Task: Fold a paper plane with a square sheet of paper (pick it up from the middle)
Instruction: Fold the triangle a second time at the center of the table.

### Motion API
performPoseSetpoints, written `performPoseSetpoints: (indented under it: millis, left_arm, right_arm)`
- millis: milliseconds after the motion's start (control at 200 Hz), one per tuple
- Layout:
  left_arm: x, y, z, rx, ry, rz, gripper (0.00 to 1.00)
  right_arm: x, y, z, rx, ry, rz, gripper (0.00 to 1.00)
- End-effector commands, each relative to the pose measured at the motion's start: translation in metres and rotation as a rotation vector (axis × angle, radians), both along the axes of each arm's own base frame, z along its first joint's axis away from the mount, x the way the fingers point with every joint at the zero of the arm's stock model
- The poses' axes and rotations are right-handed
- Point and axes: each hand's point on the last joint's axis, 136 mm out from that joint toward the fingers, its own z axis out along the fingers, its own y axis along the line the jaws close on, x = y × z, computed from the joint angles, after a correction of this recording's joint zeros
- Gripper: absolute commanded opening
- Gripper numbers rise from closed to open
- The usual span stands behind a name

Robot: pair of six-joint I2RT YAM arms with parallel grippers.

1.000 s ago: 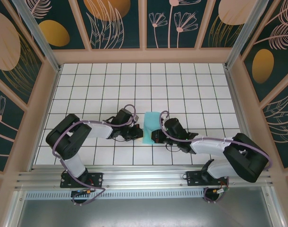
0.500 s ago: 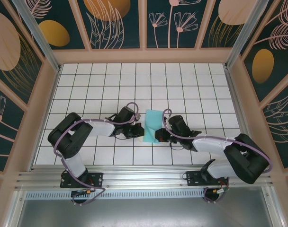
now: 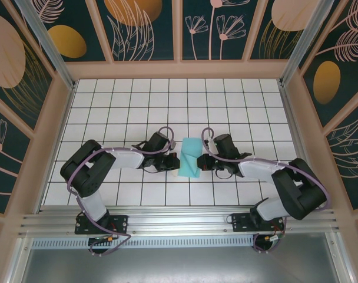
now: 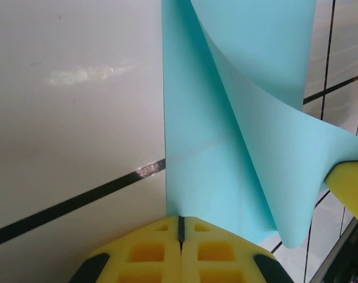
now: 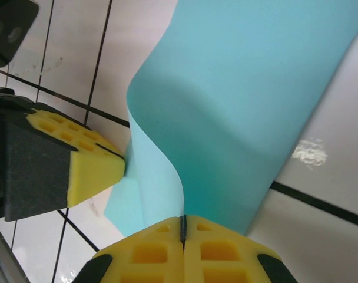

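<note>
The square sheet of paper (image 3: 189, 155), light turquoise, sits mid-table between my two grippers. It is bent into a tall curl rather than lying flat. My left gripper (image 3: 173, 163) is shut on its left edge; in the left wrist view the yellow pads (image 4: 180, 227) meet on the sheet (image 4: 226, 147), whose right side rises and rolls over. My right gripper (image 3: 203, 163) is shut on the opposite edge (image 5: 183, 227), and the sheet (image 5: 244, 106) arches away from it. The left gripper's yellow fingertip (image 5: 90, 168) touches the sheet's far side. The paper plane is out of view.
The table is white tiles with dark grout (image 3: 226, 106). Wooden posts and patterned panels (image 3: 179, 29) close it in on three sides. An aluminium rail (image 3: 179, 218) with both arm bases runs along the near edge.
My right gripper has moved away from the near edge along with its forearm, still holding the sheet. The left gripper has edged right. The sheet has shifted slightly between them.
</note>
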Motion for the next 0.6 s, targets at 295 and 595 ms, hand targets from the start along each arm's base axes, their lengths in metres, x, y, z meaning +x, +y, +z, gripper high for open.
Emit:
performPoseSetpoints:
  millis: [295,595]
  left_arm:
    - [0.001,0.031,-0.04,0.197,0.014,0.043,0.04]
    - [0.004,0.03,-0.04,0.201,0.015,0.047,0.04]
  right_arm:
    - [0.017,0.002,-0.006,-0.055,-0.004,0.128,0.0]
    - [0.027,0.001,-0.013,-0.097,0.019,0.161,0.0]
